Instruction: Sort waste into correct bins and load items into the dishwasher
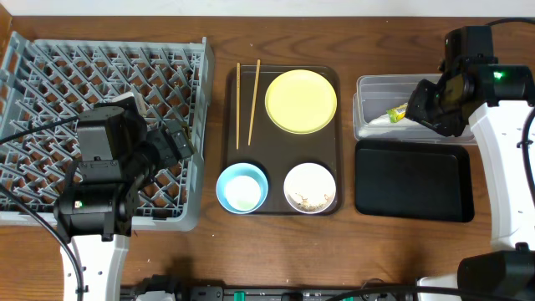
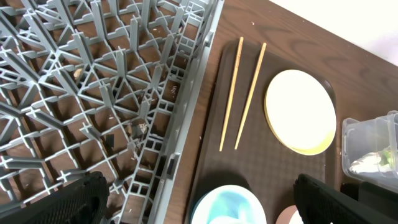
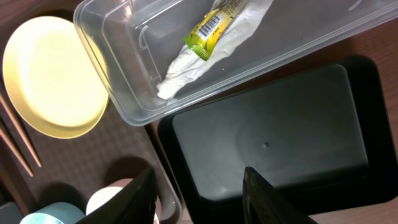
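Progress looks early to me, going left to right. The dish rack [image 1: 50,92] has nothing in it as far as I can see, so the loading half hasn't started. The left gripper [image 2: 199,179] hangs over the rack's right edge, jaws spread wide with nothing between them.

Next over, the brown serving tray [image 1: 276,146] holds everything that has to go in the rack. Two chopsticks [image 1: 238,104] lie side by side at its top left, with the yellow plate [image 1: 301,101] just beside them. The blue bowl [image 1: 224,186] is at bottom left and the white bowl [image 1: 288,180] at bottom right. The white bowl has rice crumbs [image 1: 308,199] in it, so that's waste not yet dealt with (I'd guess it gets tipped out before the bowl is racked). Something pale sits inside the blue bowl. It could be the cup, can't tell.

On the right, the clear tub [image 1: 372,92] already has the green-and-yellow wrapper [image 3: 214,25] lying on the crumpled napkin [image 3: 186,68], so those two look sorted. The black tray [image 1: 414,180] just beside it has nothing in it. The right gripper [image 3: 199,180] hovers over the tub and black tray, jaws apart, holding nothing.
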Action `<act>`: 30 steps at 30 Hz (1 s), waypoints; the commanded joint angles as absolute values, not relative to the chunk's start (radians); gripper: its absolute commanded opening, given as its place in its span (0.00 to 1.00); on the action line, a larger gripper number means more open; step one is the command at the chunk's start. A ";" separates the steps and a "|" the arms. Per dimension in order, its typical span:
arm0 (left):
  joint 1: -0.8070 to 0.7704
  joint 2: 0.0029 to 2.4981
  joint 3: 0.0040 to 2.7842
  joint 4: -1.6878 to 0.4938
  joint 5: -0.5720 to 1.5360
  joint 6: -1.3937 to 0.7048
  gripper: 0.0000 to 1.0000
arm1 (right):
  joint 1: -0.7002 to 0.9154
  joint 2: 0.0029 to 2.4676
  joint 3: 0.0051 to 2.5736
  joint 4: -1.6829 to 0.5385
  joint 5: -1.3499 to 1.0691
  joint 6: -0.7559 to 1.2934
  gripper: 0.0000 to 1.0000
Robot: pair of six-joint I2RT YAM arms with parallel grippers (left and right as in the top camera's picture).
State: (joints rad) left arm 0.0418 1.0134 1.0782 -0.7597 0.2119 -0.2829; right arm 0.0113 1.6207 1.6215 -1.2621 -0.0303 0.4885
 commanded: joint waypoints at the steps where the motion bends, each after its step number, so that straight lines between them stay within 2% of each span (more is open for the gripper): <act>1: 0.038 1.011 1.100 -0.762 0.224 -0.266 0.98 | 0.020 1.625 1.621 -1.271 -0.031 0.473 0.43; 30: 0.038 1.011 1.100 -0.762 0.224 -0.266 0.98 | 0.025 1.625 1.621 -1.275 -0.028 0.447 0.43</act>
State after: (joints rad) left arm 0.0418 1.0134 1.0782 -0.7597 0.2119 -0.2832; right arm 0.0116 1.6207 1.6215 -1.2724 -0.0303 0.4709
